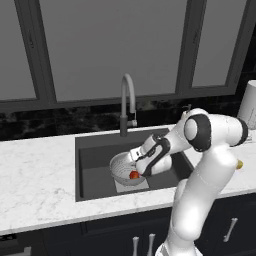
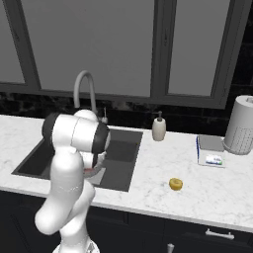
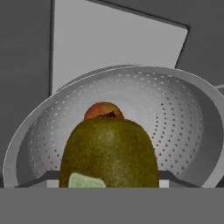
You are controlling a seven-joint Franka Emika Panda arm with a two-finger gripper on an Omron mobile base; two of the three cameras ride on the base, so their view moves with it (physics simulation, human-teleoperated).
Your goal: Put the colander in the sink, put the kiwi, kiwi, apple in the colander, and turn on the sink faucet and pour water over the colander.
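The silver colander [image 1: 121, 170] is seated in the dark sink [image 1: 95, 172]; the apple [image 1: 134, 175] lies inside, a dark-green kiwi [image 3: 109, 153] above it, a yellower kiwi [image 2: 175, 184] on the table right.

No text, brand, number or sign can be read in any of the views. The small flat box [image 2: 211, 151] on the counter, well away from the jaws on the far side of the soap dispenser [image 2: 159, 127], carries a blue and green patch that may be a label, but it is too small to read.
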